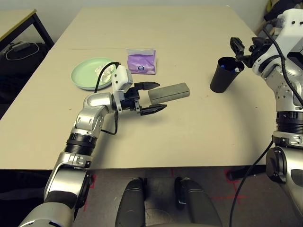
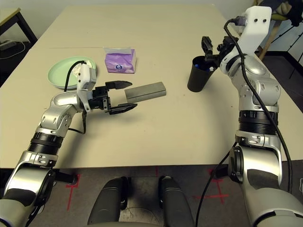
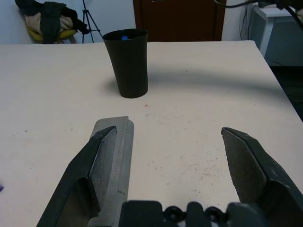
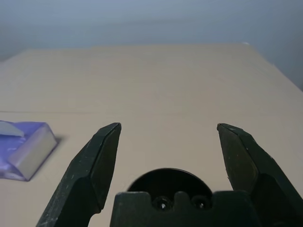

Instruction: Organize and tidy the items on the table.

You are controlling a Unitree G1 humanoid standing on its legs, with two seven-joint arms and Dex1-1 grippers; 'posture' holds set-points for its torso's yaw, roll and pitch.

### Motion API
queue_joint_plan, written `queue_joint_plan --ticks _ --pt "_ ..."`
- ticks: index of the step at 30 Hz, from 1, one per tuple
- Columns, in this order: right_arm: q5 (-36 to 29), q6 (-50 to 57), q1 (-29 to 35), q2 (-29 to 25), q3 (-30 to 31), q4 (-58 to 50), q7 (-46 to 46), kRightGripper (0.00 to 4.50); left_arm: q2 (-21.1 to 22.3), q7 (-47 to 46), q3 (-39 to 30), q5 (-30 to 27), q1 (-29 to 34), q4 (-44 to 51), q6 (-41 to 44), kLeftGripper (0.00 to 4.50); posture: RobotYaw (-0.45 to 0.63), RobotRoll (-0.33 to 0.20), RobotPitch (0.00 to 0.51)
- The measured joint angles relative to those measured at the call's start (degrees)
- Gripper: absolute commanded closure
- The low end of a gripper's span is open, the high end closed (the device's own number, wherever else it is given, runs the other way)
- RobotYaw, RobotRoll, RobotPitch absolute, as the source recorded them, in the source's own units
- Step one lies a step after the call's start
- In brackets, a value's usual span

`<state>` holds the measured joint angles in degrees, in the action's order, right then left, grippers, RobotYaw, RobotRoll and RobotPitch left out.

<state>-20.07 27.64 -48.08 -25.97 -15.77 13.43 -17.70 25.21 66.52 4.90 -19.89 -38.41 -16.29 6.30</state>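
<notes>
1. Near the middle of the beige bench (image 1: 199, 137): grey glasses case (image 1: 171, 92), lying flat, lower than the spread fingers of the left end effector (image 1: 150, 98).
2. Left end effector level and wide open, gripping nothing; in the left wrist view, one finger (image 3: 90, 175) overlapping the case but well above it, the other finger well clear.
3. Toward the robot's right: black cup (image 1: 225, 74), upright, something blue visible inside at the rim.
4. Just above the cup's rim: right end effector (image 2: 214, 47), fingers wide apart, empty; cup mouth directly below in the right wrist view.
5. Farther back on the bench: purple tissue pack (image 1: 141, 62), well apart from the case.
6. Just left of the pack: pale green plate (image 1: 89, 74), crumpled white tissue (image 1: 106, 72) on it, partly hidden behind the left wrist.
7. Off to the far left edge: corner of a smaller dark-legged table (image 1: 19, 21).
</notes>
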Motion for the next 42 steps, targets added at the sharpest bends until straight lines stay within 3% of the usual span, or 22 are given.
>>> queue_joint_plan --ticks 3,8,13,20,32,42 --pt "-2.1 -7.8 3.0 1.3 0.7 -2.1 -8.7 0.05 -0.5 -4.1 -1.4 0.2 0.0 0.0 0.8 0.00 0.12 0.000 0.104" --pt "-4.6 -14.3 9.7 4.6 2.0 -5.2 -16.5 0.05 -5.1 -21.6 -5.8 2.3 -0.2 1.4 5.7 0.00 0.15 0.000 0.098" --pt "-4.4 -18.3 14.6 6.8 2.0 -7.0 -16.1 0.05 -8.7 -36.5 -10.0 4.5 1.2 5.6 5.8 0.00 0.16 0.000 0.101" --pt "-0.8 -20.4 24.1 11.3 1.8 -10.1 -6.8 0.05 -12.4 -54.9 -16.0 9.1 7.6 6.8 0.7 0.00 0.19 0.000 0.114" --pt "3.9 -29.9 26.6 14.6 0.6 -9.1 5.1 0.05 -7.1 -59.1 -20.9 10.4 9.9 5.0 -3.0 0.00 0.25 0.000 0.124" --pt "5.0 -31.1 28.3 15.8 0.9 -8.5 7.9 0.05 -4.3 -57.1 -22.5 8.8 10.0 3.2 -3.1 0.00 0.26 0.000 0.127"
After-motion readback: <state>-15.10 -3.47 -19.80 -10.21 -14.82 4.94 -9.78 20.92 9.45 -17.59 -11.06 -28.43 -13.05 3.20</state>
